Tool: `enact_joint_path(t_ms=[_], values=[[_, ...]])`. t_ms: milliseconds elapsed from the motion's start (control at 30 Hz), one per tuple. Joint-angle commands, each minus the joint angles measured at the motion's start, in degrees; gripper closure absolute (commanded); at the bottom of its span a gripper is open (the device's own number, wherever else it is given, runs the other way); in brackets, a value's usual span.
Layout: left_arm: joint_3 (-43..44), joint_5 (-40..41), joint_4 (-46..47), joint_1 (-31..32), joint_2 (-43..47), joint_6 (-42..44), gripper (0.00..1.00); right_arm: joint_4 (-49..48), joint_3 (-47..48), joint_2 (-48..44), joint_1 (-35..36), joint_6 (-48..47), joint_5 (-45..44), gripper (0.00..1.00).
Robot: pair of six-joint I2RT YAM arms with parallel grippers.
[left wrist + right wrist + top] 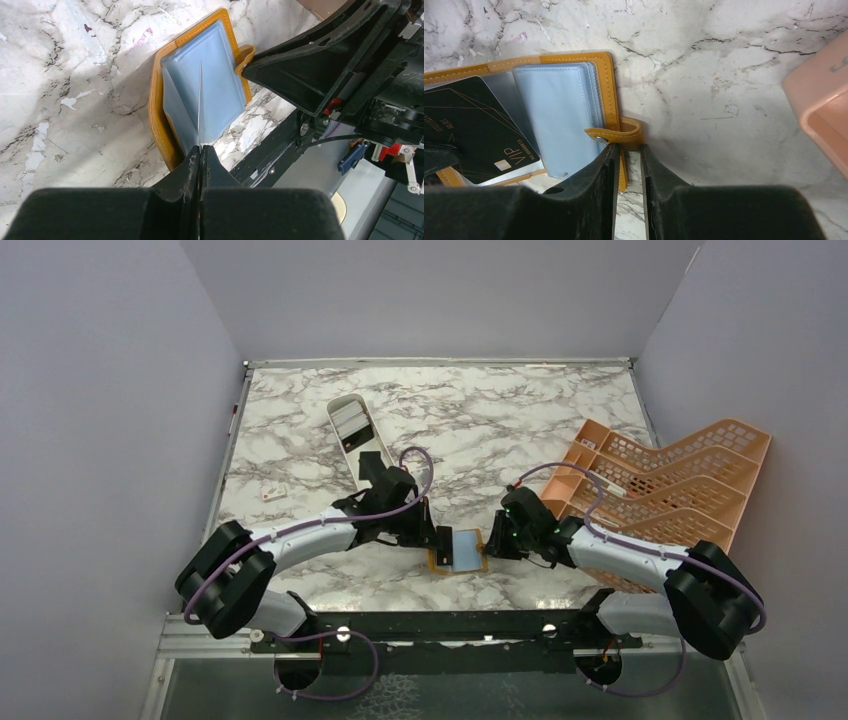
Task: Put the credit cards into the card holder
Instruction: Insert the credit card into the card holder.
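Gripped a black credit card (474,120) edge-up in the shut left claw (200,150), over the open card holder (157,100). Pinched its strap tab (624,134) in the narrowed right claw (629,150).

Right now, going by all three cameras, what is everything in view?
card holder: one, orange-tan, pale blue inside, lying open at the table's near centre
credit cards: black, one over the holder, more in the white tray
tray: one, white, oval, far left of centre
rack: one, orange lattice, right edge
small item: one, white, left side
table: one, marble
left hand: shut on a credit card
right hand: at the holder's strap, grip unclear
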State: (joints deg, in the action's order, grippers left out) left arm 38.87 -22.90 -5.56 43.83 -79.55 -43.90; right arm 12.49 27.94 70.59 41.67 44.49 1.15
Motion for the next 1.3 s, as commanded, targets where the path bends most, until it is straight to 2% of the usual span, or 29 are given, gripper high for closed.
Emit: enact_joint_path(t_ms=[0, 267, 633, 1000, 1267], values=[[0.08, 0.12, 1.56, -0.26, 1.86, -1.65, 1.0, 0.56, -1.74, -0.01, 0.35, -0.73, 0.27, 0.73], [-3.62, 0.12, 6.37, -0.25, 1.81, -4.8, 1.0, 0.17, -2.33, -0.36, 0.34, -0.62, 0.52, 0.73], [-5.13, 3.0, 5.91, -0.24, 1.74, -4.33, 1.0, 0.06, -2.63, -0.91, 0.34, -0.59, 0.62, 0.73], [-10.52, 1.3, 14.57, -1.07, 2.27, -10.73, 1.0, -0.47, -3.06, -0.63, 0.34, -0.63, 0.99, 0.73], [-12.03, 1.51, 17.53, -1.37, 2.86, -12.98, 1.0, -0.79, -3.33, -0.61, 0.35, -0.65, 1.25, 0.73]])
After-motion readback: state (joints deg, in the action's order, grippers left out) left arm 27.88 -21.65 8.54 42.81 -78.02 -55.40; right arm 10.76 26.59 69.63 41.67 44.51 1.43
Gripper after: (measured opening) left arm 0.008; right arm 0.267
